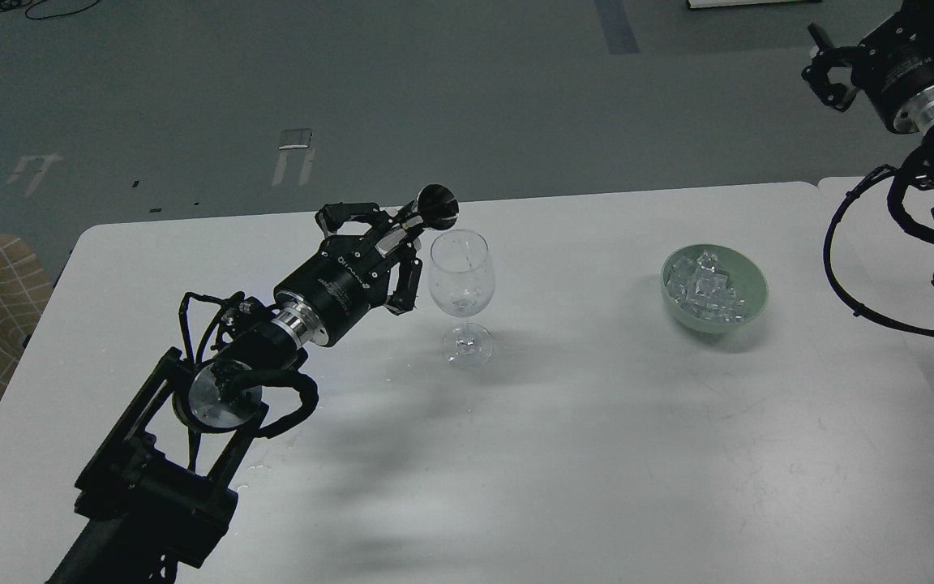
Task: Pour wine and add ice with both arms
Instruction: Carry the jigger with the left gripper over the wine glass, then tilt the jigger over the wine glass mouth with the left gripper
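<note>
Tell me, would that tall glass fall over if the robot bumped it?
Probably. The wine glass stands on a thin stem over a small foot, so a sideways bump likely tips it. It looks nearly empty, so likely light. The left gripper sits close beside its rim.

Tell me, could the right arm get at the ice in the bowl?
Probably yes: the right end effector hangs above and behind the bowl, the ice lies uncovered, and nothing stands between.

Left gripper (402,243) holds a small dark cup (437,206) tilted at the rim of the wine glass (461,280). Bowl (751,304) of ice (704,285) stands well right. Right gripper (828,77) is raised, apart from the table (597,454).
</note>
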Controlling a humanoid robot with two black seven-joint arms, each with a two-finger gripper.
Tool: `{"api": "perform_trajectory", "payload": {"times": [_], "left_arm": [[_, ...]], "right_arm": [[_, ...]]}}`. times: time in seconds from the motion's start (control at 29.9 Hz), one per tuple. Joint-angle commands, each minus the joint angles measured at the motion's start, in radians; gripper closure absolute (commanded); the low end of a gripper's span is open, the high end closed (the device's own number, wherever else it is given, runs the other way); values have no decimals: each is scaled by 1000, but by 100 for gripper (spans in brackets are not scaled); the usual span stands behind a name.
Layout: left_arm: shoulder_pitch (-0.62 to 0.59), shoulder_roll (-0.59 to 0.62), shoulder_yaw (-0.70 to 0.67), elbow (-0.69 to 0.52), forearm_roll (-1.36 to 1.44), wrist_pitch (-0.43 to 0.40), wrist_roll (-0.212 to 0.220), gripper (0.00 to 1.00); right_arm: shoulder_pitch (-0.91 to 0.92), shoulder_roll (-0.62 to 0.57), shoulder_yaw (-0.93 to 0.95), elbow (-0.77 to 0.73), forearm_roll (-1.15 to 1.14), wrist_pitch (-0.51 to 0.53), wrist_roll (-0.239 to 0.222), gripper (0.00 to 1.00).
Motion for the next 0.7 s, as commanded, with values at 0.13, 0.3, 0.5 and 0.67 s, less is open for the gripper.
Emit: {"api": "perform_trajectory", "payload": {"times": [0.13,0.3,0.5,0.67], "left_arm": [[-24,13,-2,21,49,-5,-7,100],[-24,23,0,21,64,-11,-7,100],[-22,24,0,21,116,-46,-8,100],[-24,26,0,21,165,-69,-10,100]], "right_arm": [[0,0,0,0,0,0,0,0],[0,0,2,0,0,0,0,0],[0,0,2,1,0,0,0,0],[0,-2,2,12,0,0,0,0]]}}
